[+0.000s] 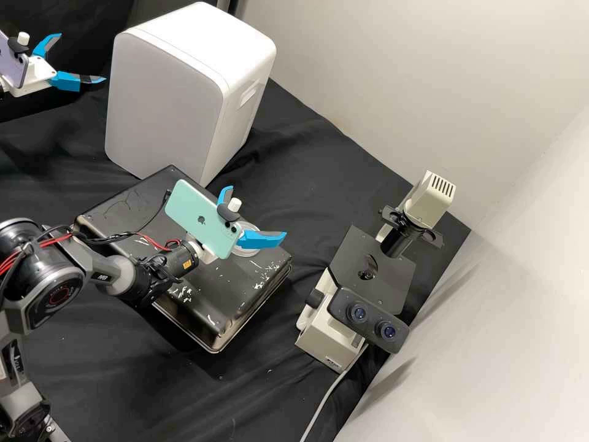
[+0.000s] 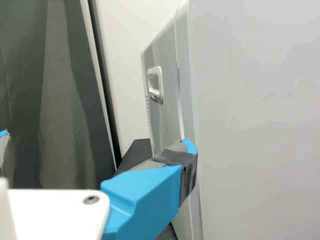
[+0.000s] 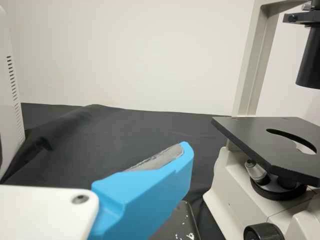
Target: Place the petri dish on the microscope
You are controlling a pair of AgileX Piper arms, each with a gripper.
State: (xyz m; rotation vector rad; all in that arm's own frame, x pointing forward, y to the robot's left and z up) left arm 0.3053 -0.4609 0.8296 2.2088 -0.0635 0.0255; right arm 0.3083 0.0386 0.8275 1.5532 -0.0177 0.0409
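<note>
The clear petri dish point(image 1: 245, 248) lies on a dark metal tray point(image 1: 202, 307) at mid-bench, partly hidden under a blue finger. My right gripper point(image 1: 253, 215) hovers just over the dish, open, one finger above it and one to the far side. In the right wrist view a blue finger point(image 3: 150, 185) points toward the microscope stage point(image 3: 270, 140). The microscope point(image 1: 362, 294) stands to the right of the tray, with nothing on its black stage point(image 1: 377, 270). My left gripper point(image 1: 82, 57) is at the far left, open and holding nothing, beside the white box.
A tall white box point(image 1: 184, 86) stands behind the tray; it is close alongside the left finger point(image 2: 150, 190). Black cloth covers the bench. A white wall runs along the right side, close behind the microscope. A grey cable point(image 1: 325, 399) leads from the microscope base.
</note>
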